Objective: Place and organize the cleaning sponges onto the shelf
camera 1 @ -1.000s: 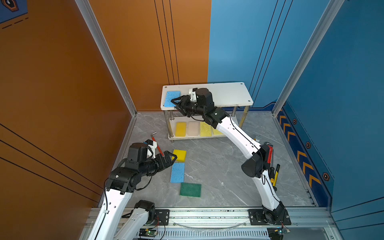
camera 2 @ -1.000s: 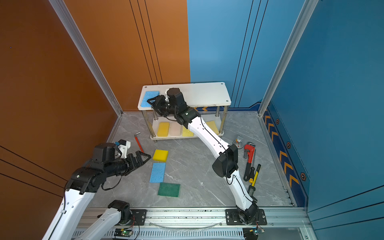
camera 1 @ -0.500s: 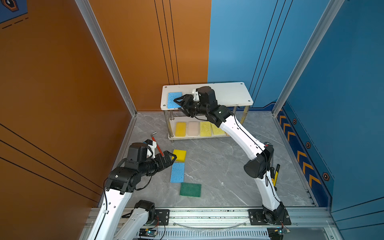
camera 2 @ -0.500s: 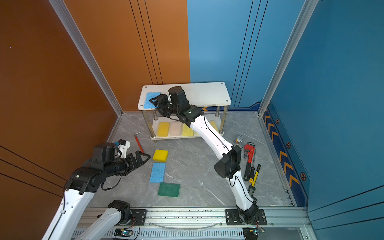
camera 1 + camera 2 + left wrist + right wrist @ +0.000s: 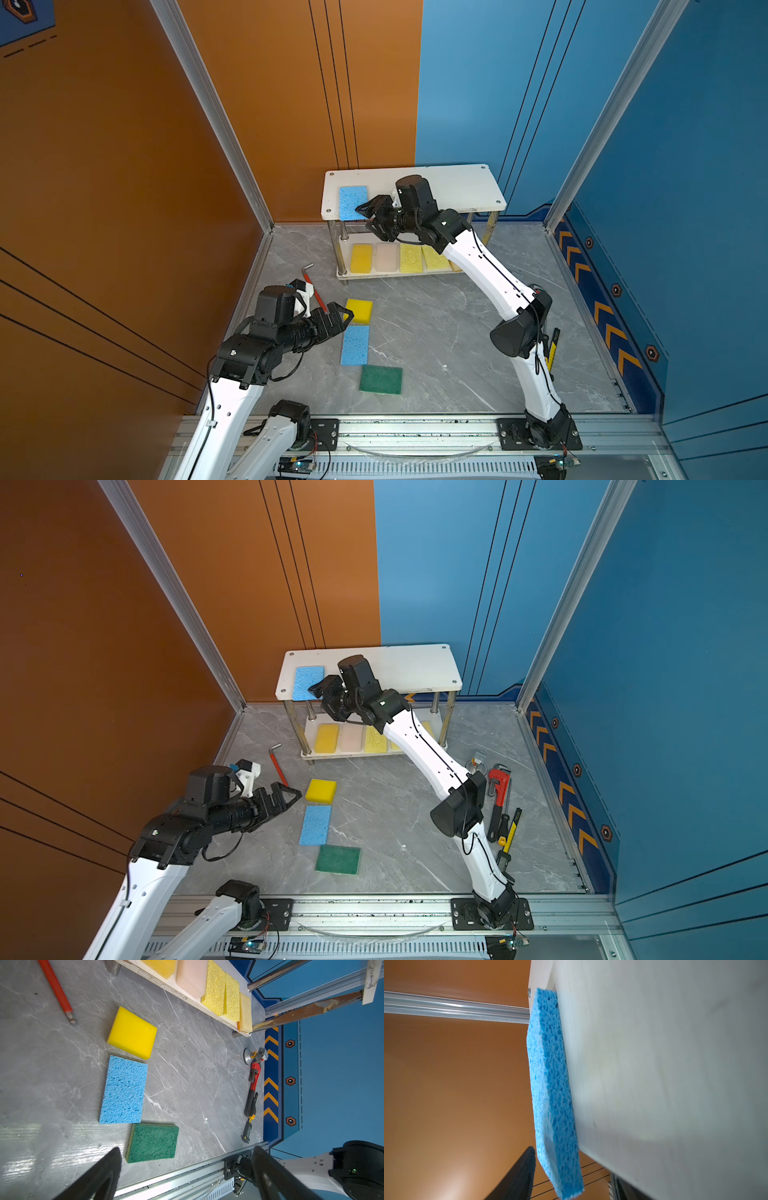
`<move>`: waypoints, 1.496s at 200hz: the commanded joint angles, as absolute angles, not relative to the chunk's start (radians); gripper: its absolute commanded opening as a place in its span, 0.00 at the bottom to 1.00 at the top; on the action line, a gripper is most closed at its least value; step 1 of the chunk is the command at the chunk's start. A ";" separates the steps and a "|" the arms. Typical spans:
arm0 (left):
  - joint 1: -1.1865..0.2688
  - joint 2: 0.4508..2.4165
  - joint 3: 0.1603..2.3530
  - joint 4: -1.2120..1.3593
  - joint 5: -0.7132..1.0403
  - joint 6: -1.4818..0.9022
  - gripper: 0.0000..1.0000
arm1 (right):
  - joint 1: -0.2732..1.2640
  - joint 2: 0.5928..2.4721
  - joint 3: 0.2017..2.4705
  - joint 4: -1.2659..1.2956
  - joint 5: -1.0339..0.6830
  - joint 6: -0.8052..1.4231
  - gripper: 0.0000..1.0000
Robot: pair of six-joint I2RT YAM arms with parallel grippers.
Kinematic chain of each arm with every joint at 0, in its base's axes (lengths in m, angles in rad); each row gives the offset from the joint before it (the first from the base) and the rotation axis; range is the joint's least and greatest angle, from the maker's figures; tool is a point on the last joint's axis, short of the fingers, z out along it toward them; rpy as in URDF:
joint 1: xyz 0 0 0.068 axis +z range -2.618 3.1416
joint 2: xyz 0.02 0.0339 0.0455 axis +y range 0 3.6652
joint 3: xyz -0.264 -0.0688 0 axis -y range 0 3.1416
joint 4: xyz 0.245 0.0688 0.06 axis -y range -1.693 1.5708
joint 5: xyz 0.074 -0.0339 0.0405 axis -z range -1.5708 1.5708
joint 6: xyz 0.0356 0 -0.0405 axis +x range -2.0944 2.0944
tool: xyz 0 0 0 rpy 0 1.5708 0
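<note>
Placement step: right fingers parted beside blue sponge on shelf top. Left fingers spread, empty; you'd likely next close them on yellow sponge just ahead.

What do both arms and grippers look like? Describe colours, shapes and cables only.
The left arm and right arm have white tapered shells between bulky black joint housings, with thin black cables looping outside. The left gripper and right gripper are black and angular.
</note>
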State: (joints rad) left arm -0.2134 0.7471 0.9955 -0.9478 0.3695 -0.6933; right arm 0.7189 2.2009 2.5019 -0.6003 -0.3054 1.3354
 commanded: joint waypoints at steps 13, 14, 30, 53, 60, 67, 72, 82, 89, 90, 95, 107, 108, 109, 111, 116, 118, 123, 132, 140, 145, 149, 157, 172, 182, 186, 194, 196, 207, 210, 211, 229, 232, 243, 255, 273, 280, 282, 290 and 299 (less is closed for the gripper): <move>-0.232 0.750 1.023 -0.980 0.339 -0.652 0.98 | 0.724 2.190 2.546 -0.629 -0.317 1.284 0.60; -0.232 0.750 1.024 -0.980 0.338 -0.651 0.98 | 0.724 2.189 2.545 -0.630 -0.317 1.282 0.60; -0.241 0.753 1.060 -0.986 0.330 -0.641 0.98 | 0.729 2.131 2.487 -0.639 -0.311 1.239 0.60; -0.255 0.755 1.062 -0.992 0.321 -0.633 0.98 | 0.741 1.996 2.339 -0.668 -0.277 1.175 0.60; -0.257 0.755 1.062 -0.994 0.318 -0.631 0.98 | 0.748 1.957 2.283 -0.678 -0.264 1.161 0.60; -0.261 0.754 1.063 -0.994 0.317 -0.629 0.98 | 0.754 1.920 2.228 -0.681 -0.253 1.150 0.60; -0.263 0.755 1.063 -0.994 0.315 -0.628 0.98 | 0.759 1.896 2.191 -0.681 -0.246 1.143 0.60; -0.268 0.755 1.064 -0.994 0.314 -0.628 0.98 | 0.769 1.862 2.141 -0.694 -0.233 1.122 0.59; -0.268 0.755 1.066 -0.994 0.313 -0.629 0.98 | 0.777 1.852 2.128 -0.714 -0.219 1.103 0.57; -0.268 0.755 1.067 -0.994 0.314 -0.629 0.98 | 0.778 1.851 2.127 -0.716 -0.218 1.100 0.57; -0.270 0.756 1.068 -0.994 0.314 -0.629 0.98 | 0.783 1.850 2.128 -0.727 -0.211 1.088 0.54; -0.271 0.759 1.074 -0.994 0.314 -0.631 0.98 | 0.792 1.865 2.157 -0.739 -0.206 1.058 0.42; -0.271 0.759 1.074 -0.994 0.314 -0.632 0.98 | 0.793 1.867 2.161 -0.740 -0.205 1.056 0.41; -0.271 0.759 1.073 -0.994 0.314 -0.631 0.98 | 0.793 1.870 2.166 -0.741 -0.204 1.053 0.39; -0.271 0.760 1.074 -0.994 0.315 -0.632 0.98 | 0.795 1.876 2.174 -0.744 -0.204 1.047 0.37; -0.273 0.762 1.075 -0.994 0.316 -0.633 0.98 | 0.796 1.889 2.202 -0.752 -0.201 1.035 0.29; -0.271 0.762 1.075 -0.994 0.316 -0.633 0.98 | 0.797 1.898 2.211 -0.754 -0.201 1.030 0.26; -0.272 0.762 1.077 -0.993 0.315 -0.636 0.98 | 0.798 1.915 2.239 -0.762 -0.201 1.020 0.19; -0.269 0.763 1.075 -0.994 0.318 -0.641 0.98 | 0.796 1.948 2.284 -0.771 -0.202 1.007 0.08; -0.267 0.762 1.075 -0.993 0.320 -0.644 0.98 | 0.794 1.978 2.317 -0.771 -0.205 1.001 0.02; -0.265 0.761 1.074 -0.993 0.321 -0.647 0.98 | 0.793 1.998 2.341 -0.771 -0.210 1.000 0.00; -0.263 0.761 1.072 -0.994 0.323 -0.649 0.98 | 0.793 2.014 2.360 -0.771 -0.213 0.997 0.00; -0.259 0.759 1.074 -0.994 0.325 -0.652 0.98 | 0.790 2.047 2.400 -0.771 -0.225 0.994 0.00; -0.254 0.758 1.070 -0.994 0.331 -0.656 0.98 | 0.788 2.113 2.469 -0.772 -0.246 0.994 0.00; -0.250 0.758 1.067 -0.993 0.334 -0.660 0.98 | 0.783 2.141 2.493 -0.771 -0.253 0.995 0.00; -0.249 0.757 1.065 -0.994 0.335 -0.661 0.98 | 0.781 2.147 2.501 -0.771 -0.254 0.997 0.00; -0.247 0.756 1.060 -0.994 0.339 -0.663 0.98 | 0.776 2.158 2.505 -0.772 -0.258 0.997 0.00; -0.245 0.755 1.059 -0.994 0.339 -0.663 0.98 | 0.775 2.161 2.506 -0.770 -0.259 0.998 0.00; -0.241 0.753 1.053 -0.995 0.343 -0.666 0.98 | 0.771 2.170 2.510 -0.771 -0.259 0.996 0.00; -0.239 0.751 1.051 -0.994 0.345 -0.667 0.98 | 0.769 2.172 2.511 -0.771 -0.261 0.996 0.00; -0.239 0.751 1.051 -0.995 0.345 -0.667 0.98 | 0.768 2.173 2.511 -0.771 -0.261 0.996 0.00; -0.229 0.746 1.045 -0.998 0.353 -0.667 0.98 | 0.756 2.187 2.527 -0.771 -0.266 0.991 0.00; -0.227 0.744 1.044 -1.000 0.354 -0.666 0.98 | 0.753 2.190 2.529 -0.772 -0.267 0.990 0.00; -0.221 0.742 1.042 -1.003 0.359 -0.666 0.98 | 0.747 2.199 2.540 -0.771 -0.269 0.991 0.00; -0.216 0.739 1.039 -1.006 0.361 -0.666 0.98 | 0.741 2.211 2.560 -0.770 -0.271 0.991 0.00; -0.212 0.738 1.037 -1.006 0.363 -0.664 0.98 | 0.737 2.237 2.586 -0.761 -0.280 1.000 0.00; -0.210 0.738 1.037 -1.007 0.364 -0.664 0.98 | 0.737 2.245 2.593 -0.751 -0.284 1.005 0.00; -0.210 0.738 1.037 -1.007 0.364 -0.664 0.98 | 0.737 2.247 2.595 -0.749 -0.285 1.008 0.00; -0.210 0.738 1.037 -1.007 0.365 -0.664 0.98 | 0.737 2.255 2.600 -0.737 -0.288 1.015 0.00; -0.211 0.739 1.037 -1.008 0.365 -0.663 0.98 | 0.736 2.261 2.602 -0.724 -0.290 1.024 0.00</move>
State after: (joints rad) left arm -0.2207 0.7467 1.0477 -0.9833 0.3439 -0.6598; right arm 0.7364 2.2135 2.5767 -0.7498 -0.2657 1.0100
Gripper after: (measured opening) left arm 0.981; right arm 0.044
